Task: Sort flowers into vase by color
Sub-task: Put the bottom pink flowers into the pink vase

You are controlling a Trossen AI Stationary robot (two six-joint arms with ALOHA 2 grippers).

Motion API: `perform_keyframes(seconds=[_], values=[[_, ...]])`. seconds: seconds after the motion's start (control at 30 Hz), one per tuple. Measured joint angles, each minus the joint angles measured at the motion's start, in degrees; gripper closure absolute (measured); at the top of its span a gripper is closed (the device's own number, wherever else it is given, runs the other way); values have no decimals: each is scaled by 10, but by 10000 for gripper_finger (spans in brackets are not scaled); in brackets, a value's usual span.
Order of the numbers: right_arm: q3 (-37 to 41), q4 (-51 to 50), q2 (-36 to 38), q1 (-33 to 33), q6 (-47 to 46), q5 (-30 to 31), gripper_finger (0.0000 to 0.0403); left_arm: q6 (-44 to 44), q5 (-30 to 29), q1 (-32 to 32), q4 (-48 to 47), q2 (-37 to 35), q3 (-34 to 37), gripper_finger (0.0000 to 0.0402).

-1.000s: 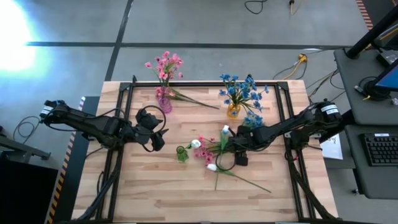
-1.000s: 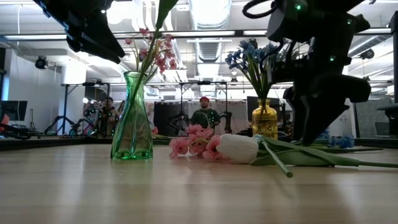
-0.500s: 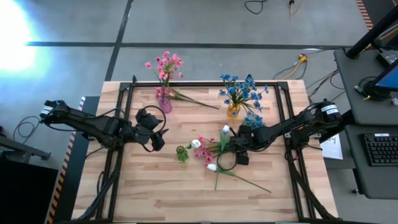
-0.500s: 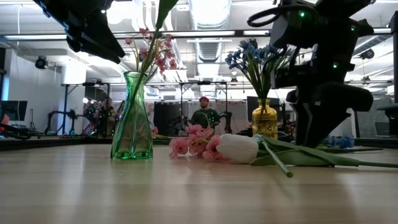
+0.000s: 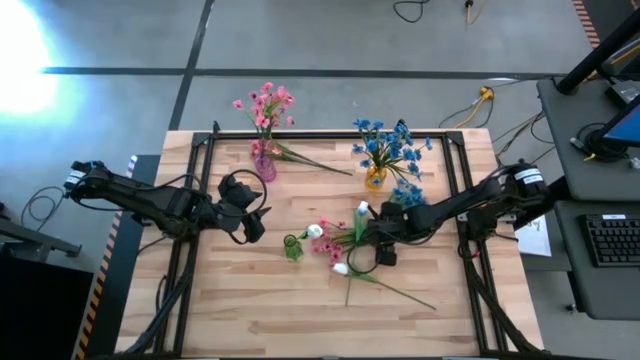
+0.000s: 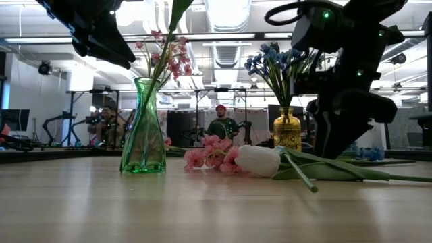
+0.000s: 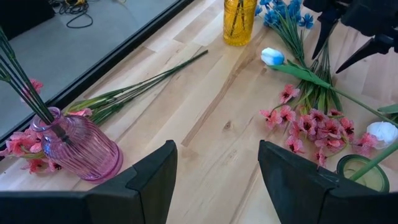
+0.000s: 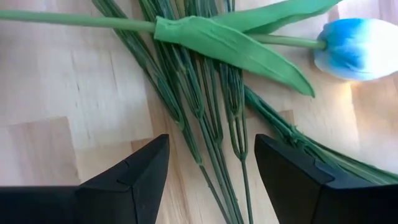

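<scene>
Loose flowers lie mid-table: pink sprigs, a white tulip, a blue-tipped tulip and blue sprigs. My right gripper stands open just above their bundled green stems, one finger on each side of them. I cannot tell whether it touches them. The pink vase holds pink flowers, the yellow vase holds blue ones, and the green vase holds a white bud. My left gripper hangs open left of the green vase, with nothing between its fingers.
More green stems lie flat on the wood, right of the pink vase. Black rails run along the table's left and right sides. Bare wood spreads toward the near edge. People stand in the room beyond the table.
</scene>
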State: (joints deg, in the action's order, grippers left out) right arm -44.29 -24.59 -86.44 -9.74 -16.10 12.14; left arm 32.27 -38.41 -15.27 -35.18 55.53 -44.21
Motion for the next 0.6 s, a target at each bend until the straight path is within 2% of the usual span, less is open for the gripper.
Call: perform_keyframes(seconds=[0.17,0.3,0.6], values=[[-2,9,-32,0,6,1,181,0,0,0,0,0,0,190],[-3,14,-54,0,10,-4,204,0,0,0,-1,0,0,190],[-3,18,-44,-1,-5,-12,309,0,0,0,-1,0,0,190]])
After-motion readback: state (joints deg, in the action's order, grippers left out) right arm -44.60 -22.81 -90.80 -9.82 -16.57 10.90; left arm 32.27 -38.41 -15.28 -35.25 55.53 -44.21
